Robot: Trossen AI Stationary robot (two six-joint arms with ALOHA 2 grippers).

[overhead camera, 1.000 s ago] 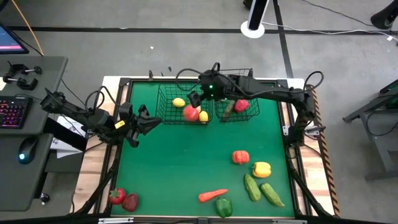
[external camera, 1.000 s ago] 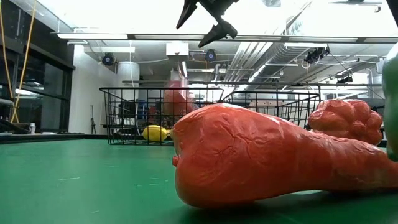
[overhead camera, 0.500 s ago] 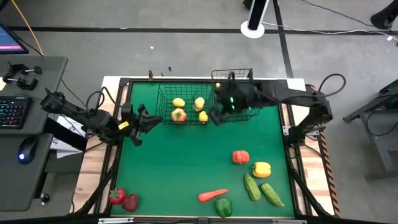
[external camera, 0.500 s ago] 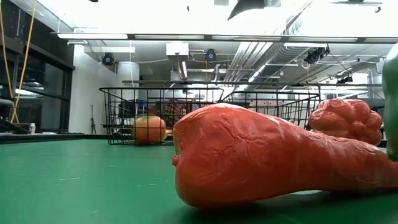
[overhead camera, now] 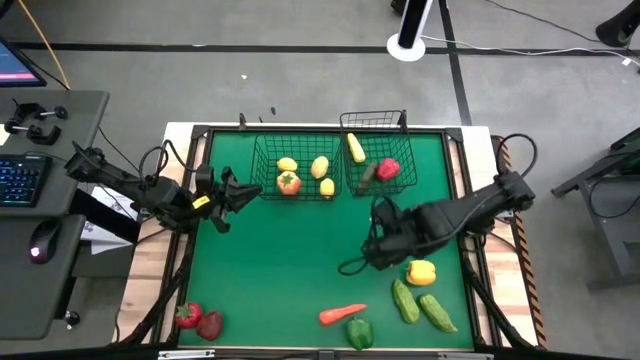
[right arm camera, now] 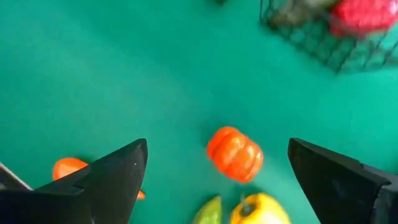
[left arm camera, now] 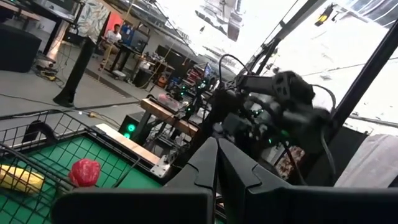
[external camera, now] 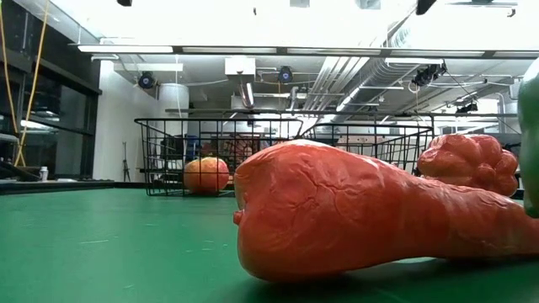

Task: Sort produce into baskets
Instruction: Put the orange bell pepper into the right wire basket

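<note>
My right gripper (overhead camera: 378,250) hangs open above the orange pepper (right arm camera: 235,154), fingers pointing steeply down on either side of it and well clear of it. A yellow pepper (overhead camera: 421,271), two green cucumbers (overhead camera: 405,300), an orange carrot (overhead camera: 342,314) and a green pepper (overhead camera: 360,333) lie on the green mat near the front. The left basket (overhead camera: 262,160) holds three lemons and a tomato (overhead camera: 289,183). The right basket (overhead camera: 400,128) holds a red pepper (overhead camera: 388,169), a yellow piece and a green one. My left gripper (overhead camera: 240,192) waits shut at the table's left edge.
Two red pieces (overhead camera: 198,320) lie at the near left corner. The mat's middle and left (overhead camera: 270,260) are bare green. In the low view the carrot (external camera: 370,219) fills the foreground, with the baskets (external camera: 219,151) behind it.
My right gripper has swung from above the left basket toward the table's near right, over the orange pepper, tipping its fingers further down and staying open. The tomato has dropped into the left basket and rolled to rest on its floor.
</note>
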